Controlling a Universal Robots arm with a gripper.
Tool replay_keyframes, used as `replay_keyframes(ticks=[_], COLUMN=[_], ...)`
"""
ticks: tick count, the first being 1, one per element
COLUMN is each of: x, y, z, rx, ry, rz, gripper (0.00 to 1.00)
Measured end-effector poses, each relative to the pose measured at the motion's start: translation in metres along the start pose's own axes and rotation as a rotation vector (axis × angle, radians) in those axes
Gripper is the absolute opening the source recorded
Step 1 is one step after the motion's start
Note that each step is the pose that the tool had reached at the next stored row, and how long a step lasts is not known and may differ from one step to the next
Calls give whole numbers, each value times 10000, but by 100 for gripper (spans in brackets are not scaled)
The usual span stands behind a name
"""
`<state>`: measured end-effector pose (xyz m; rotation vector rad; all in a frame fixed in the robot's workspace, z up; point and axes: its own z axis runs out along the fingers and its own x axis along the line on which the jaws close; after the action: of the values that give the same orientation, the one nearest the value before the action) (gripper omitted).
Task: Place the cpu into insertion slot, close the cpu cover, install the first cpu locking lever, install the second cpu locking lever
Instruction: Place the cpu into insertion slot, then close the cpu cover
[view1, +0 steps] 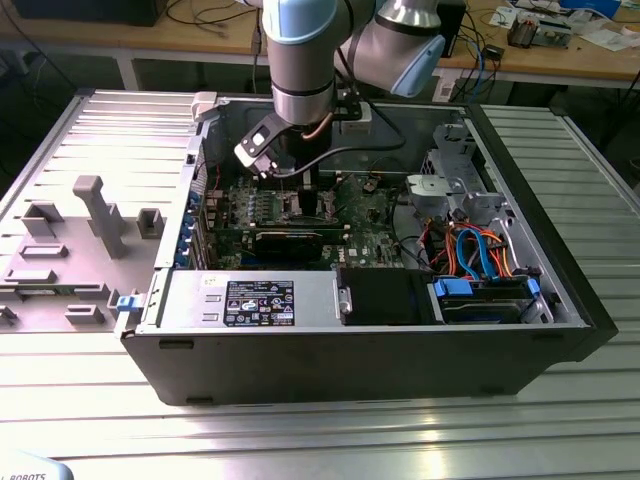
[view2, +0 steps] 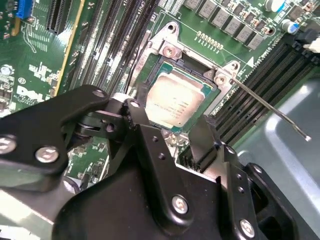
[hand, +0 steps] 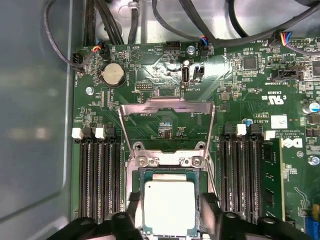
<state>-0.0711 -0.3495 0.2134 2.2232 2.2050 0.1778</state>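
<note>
As the parted tool flanks it, the cpu lies print-up.

Small white print on the motherboard, a printed sticker on the power-supply box, the DELL logo surely legible.

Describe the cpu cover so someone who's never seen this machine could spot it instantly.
Find the green motherboard inside the open computer case. Between its two banks of black memory slots lies the silvery cpu; the cpu cover is hinged beside it, swung open. Unlike the solid chip, it is a thin metal frame with green board showing through.
</note>
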Motion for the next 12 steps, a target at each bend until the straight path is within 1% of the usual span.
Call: replay_keyframes(ticks=[2,3,4,6,7,9,12], x=[2,2,2,2,2,2,2], y=[2,3,2,3,3,2,2], z=[-20,-21,-21,-22,-22,-22,-22], rx=[13,14,16,17,17,20,24], ry=[-1,0,0,-1,-1,-2,-2], rz=[1,1,2,2,2,2,2], gripper=[46,46,34,22,22,11,11])
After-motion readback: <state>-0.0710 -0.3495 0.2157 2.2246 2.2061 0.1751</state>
